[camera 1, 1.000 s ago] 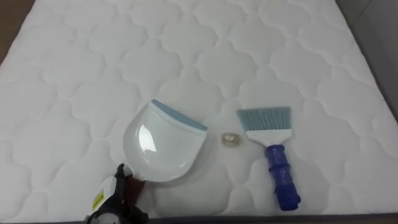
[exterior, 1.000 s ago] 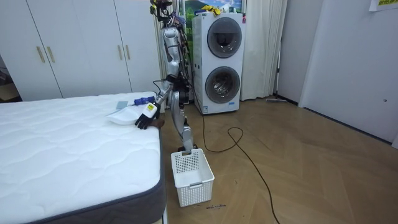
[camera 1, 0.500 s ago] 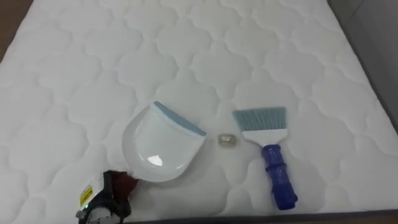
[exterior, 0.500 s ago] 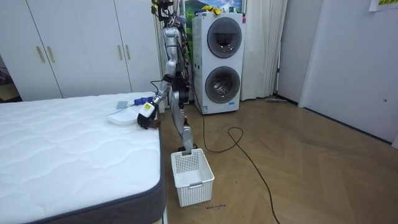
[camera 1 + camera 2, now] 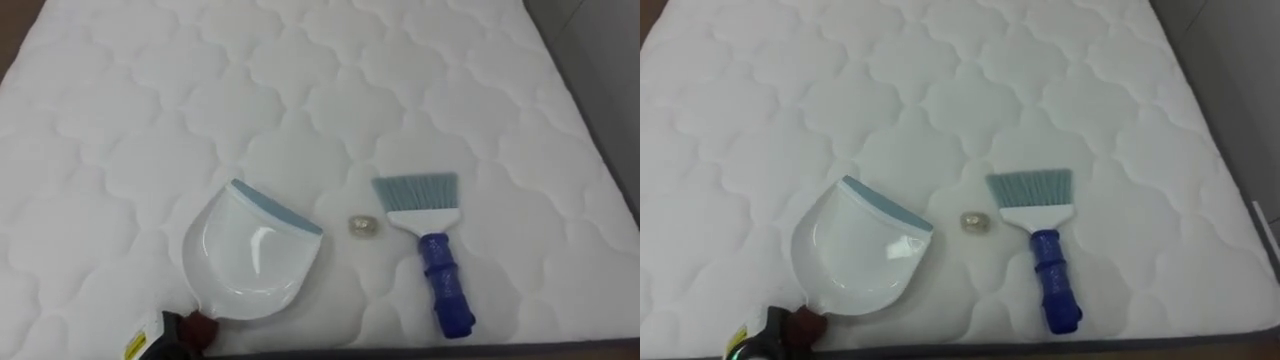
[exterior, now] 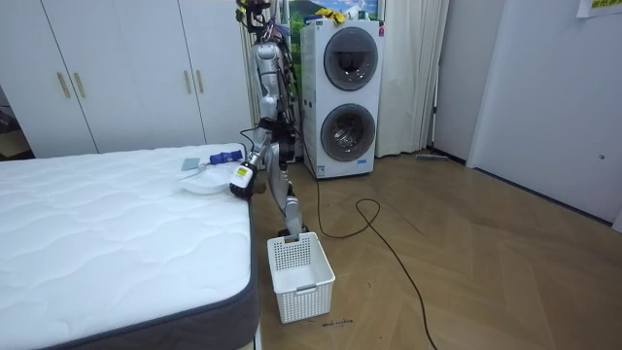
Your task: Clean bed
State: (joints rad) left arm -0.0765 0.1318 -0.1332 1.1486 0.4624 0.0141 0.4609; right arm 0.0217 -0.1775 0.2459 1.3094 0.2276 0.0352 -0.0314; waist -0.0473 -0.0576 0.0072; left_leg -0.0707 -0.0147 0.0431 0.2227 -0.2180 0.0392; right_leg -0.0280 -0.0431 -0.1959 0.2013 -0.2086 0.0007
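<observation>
White quilted mattress carries the cleaning kit: a dustpan, a blue-handled brush and, between them, a small crumpled scrap. The robot's left hand sits at the dustpan's handle end by the bed's near edge; it grasps the handle. A careless nudge could flick the light scrap away or tip the pan off the edge.
</observation>
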